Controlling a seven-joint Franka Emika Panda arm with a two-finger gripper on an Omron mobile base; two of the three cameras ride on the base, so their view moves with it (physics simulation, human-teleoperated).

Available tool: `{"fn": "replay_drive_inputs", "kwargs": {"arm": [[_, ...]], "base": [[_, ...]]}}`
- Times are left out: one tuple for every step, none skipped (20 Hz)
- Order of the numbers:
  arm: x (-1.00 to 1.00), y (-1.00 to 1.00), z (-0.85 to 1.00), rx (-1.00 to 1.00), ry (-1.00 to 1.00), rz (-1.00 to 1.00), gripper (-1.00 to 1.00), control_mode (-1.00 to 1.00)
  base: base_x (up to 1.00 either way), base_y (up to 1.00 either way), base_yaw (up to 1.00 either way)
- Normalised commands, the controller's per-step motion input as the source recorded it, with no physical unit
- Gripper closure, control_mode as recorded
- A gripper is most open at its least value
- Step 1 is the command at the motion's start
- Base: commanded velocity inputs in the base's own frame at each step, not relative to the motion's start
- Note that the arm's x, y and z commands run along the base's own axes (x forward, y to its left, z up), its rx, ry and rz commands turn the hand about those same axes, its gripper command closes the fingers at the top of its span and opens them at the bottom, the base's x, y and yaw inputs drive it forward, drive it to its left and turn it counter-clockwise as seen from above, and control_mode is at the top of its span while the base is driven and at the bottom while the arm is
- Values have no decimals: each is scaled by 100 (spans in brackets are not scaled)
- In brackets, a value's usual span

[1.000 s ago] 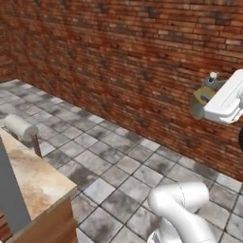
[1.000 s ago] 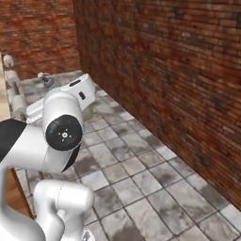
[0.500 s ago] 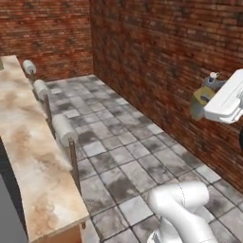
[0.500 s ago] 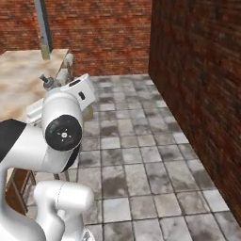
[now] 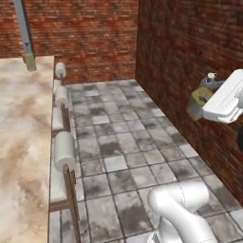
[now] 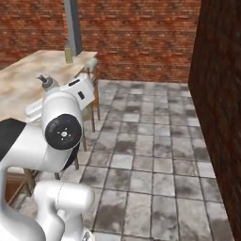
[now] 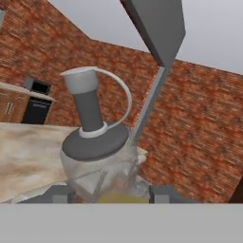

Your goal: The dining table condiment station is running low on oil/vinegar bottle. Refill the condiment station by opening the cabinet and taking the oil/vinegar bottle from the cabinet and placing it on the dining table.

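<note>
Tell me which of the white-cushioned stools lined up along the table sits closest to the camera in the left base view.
The white-cushioned stool lowest in the left base view, with its wooden frame showing beneath it. The other stools line up behind it along the marbled dining table toward the far brick wall.

Oil/vinegar bottle (image 5: 203, 95) held beside brick wall (image 5: 190, 57), dining table (image 5: 21, 142) left.

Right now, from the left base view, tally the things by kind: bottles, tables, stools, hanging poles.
oil/vinegar bottles: 2
dining table: 1
stools with white rolled backs along the table's edge: 3
grey hanging pole over the table: 1
Total: 7
</note>
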Motion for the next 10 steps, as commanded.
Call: {"fn": "replay_drive_inputs", "kwargs": {"arm": [[0, 0, 0, 0, 0, 0, 100, 100], [0, 0, 0, 0, 0, 0, 100, 100], [0, 0, 0, 0, 0, 0, 100, 100], [0, 0, 0, 0, 0, 0, 100, 100], [0, 0, 0, 0, 0, 0, 100, 100], [0, 0, 0, 0, 0, 0, 100, 100], [0, 0, 0, 0, 0, 0, 100, 100], [0, 0, 0, 0, 0, 0, 100, 100], [0, 0, 0, 0, 0, 0, 100, 100], [0, 0, 0, 0, 0, 0, 100, 100]], "base": [[100, -59, 42], [100, -54, 44], [100, -49, 45], [100, -47, 46], [100, -45, 46], [100, -44, 47], [100, -41, 47], [100, -41, 47], [100, -40, 47], [100, -40, 48]]}}
